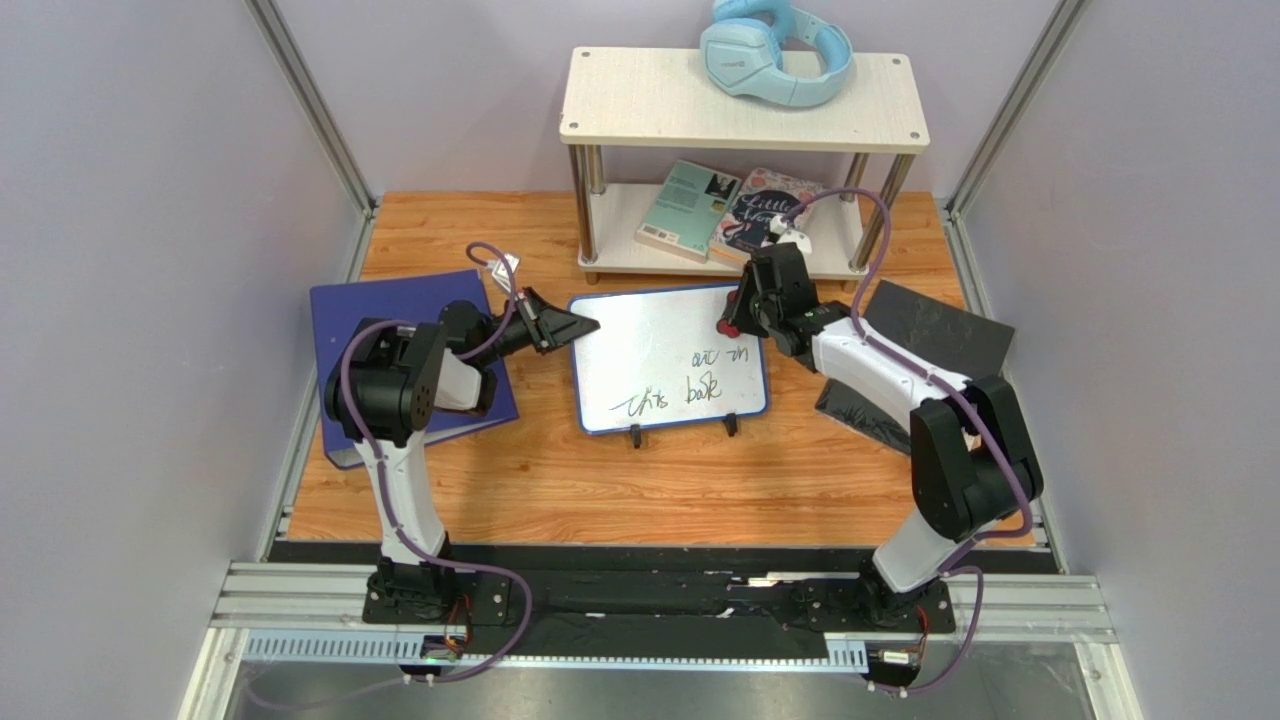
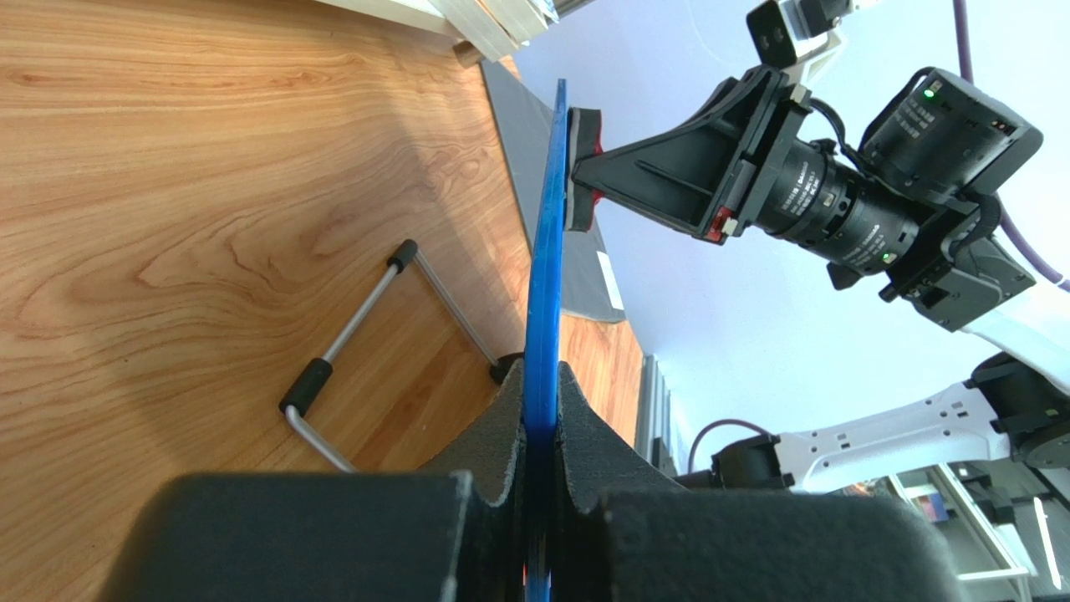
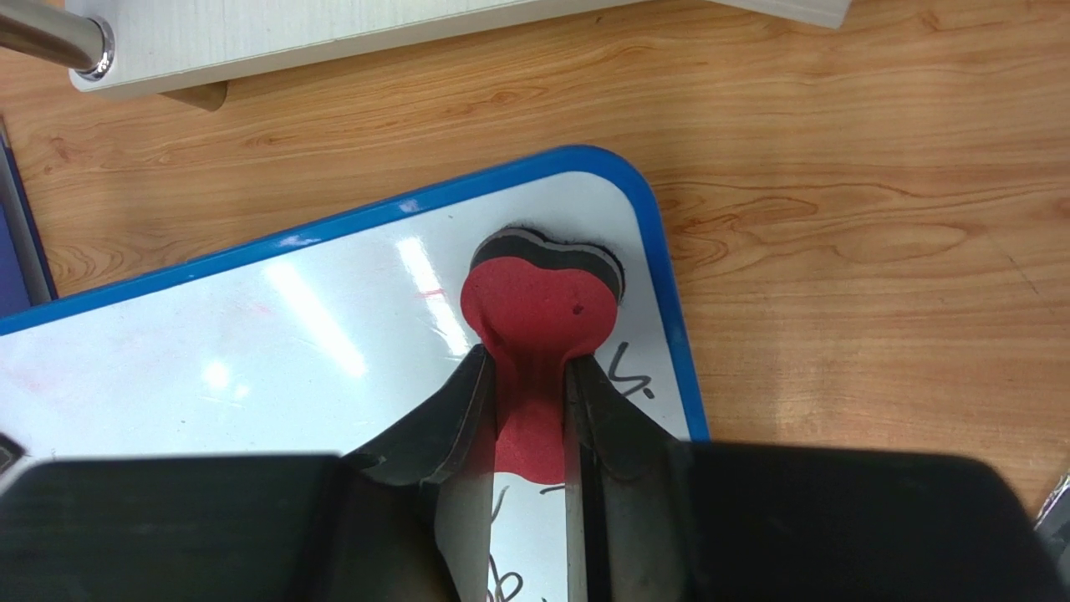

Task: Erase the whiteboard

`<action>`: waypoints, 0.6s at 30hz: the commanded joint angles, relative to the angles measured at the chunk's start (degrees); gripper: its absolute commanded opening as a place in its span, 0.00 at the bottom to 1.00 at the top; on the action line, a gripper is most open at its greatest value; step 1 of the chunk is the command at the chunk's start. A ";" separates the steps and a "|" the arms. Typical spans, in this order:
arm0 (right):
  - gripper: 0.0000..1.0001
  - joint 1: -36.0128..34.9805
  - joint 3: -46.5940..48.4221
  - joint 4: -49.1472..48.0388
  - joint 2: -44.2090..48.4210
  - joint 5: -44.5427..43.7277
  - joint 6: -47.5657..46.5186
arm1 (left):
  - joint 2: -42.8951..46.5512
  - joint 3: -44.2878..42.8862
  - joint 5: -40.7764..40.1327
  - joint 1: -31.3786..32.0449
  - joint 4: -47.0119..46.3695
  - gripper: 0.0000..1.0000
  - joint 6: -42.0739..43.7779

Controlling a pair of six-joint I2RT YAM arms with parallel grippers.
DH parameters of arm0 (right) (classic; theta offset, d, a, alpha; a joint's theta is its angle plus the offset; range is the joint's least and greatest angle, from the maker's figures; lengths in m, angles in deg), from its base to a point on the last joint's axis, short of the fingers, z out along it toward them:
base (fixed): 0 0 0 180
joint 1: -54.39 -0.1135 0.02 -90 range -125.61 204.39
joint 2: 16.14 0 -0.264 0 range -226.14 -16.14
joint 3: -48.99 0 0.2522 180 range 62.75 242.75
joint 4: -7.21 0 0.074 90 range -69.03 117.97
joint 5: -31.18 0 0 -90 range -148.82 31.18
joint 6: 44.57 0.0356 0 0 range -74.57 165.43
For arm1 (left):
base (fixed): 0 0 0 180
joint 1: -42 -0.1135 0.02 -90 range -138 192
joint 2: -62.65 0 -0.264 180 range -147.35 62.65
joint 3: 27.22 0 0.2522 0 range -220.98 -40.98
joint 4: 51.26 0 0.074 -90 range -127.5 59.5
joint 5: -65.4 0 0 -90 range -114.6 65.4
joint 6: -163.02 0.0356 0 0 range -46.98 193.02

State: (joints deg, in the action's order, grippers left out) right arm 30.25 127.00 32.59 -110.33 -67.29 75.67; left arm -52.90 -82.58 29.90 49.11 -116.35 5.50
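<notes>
The whiteboard (image 1: 669,360), white with a blue frame and dark handwriting, stands propped on the wooden table at centre. My left gripper (image 1: 579,326) is shut on the board's left edge; in the left wrist view the blue frame (image 2: 545,289) runs edge-on between my fingers. My right gripper (image 1: 736,318) is shut on a red eraser with a black felt base (image 3: 543,307) and presses it on the board (image 3: 251,339) near its top right corner. Handwriting shows beside the eraser and under the fingers.
A dark blue binder (image 1: 398,308) lies under the left arm. A black flat board (image 1: 932,338) lies at right. A small white shelf (image 1: 744,98) at the back holds blue headphones (image 1: 774,53) and books (image 1: 729,210). The board's wire stand (image 2: 377,332) shows behind it.
</notes>
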 commanded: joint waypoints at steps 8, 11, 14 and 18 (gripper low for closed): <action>0.00 1.99 -9.84 9.47 -2.31 -4.71 2.01 | -0.21 0.82 2.36 0.18 -8.69 0.00 4.42; 0.00 2.08 -10.98 9.92 -1.70 -4.45 2.72 | -0.12 0.91 2.36 0.18 -8.69 0.00 4.51; 0.00 2.61 -12.12 10.44 -1.26 -4.19 2.98 | -0.03 0.91 2.36 0.18 -8.69 0.00 4.51; 0.00 2.70 -13.27 10.79 -0.73 -3.13 2.90 | -0.12 0.91 2.36 0.18 -8.69 0.00 4.51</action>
State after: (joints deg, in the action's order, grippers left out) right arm 31.65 119.24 28.08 -106.42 -67.27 80.20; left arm -52.90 -82.58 30.36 49.11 -116.50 5.67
